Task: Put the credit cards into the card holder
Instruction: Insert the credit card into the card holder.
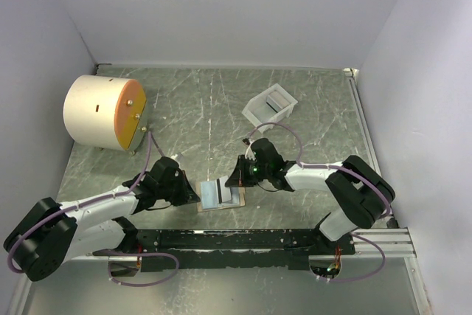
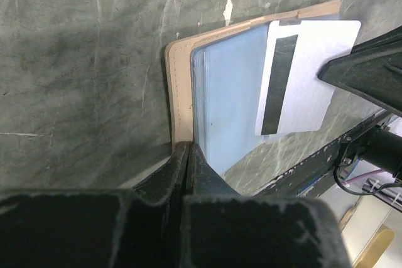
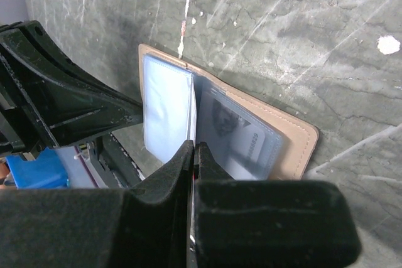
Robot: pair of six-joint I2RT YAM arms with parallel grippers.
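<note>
A tan wallet [image 1: 221,195] lies open on the green table between my two arms, its light-blue sleeves [image 2: 226,98] facing up. My left gripper [image 2: 186,152] is shut on the wallet's left edge. My right gripper [image 3: 193,152] is shut on a credit card [image 2: 311,61], whose white back with a black stripe shows in the left wrist view. That card stands edge-on [image 3: 191,111] over the sleeves; whether its end still sits in a pocket I cannot tell. Another card [image 3: 235,133] shows through a sleeve. The card holder [image 1: 269,106], a small white tray, sits farther back, right of centre.
A cream cylinder with an orange face [image 1: 103,112] stands at the back left. White walls close in the table on three sides. The black base rail [image 1: 243,240] runs along the near edge, just in front of the wallet.
</note>
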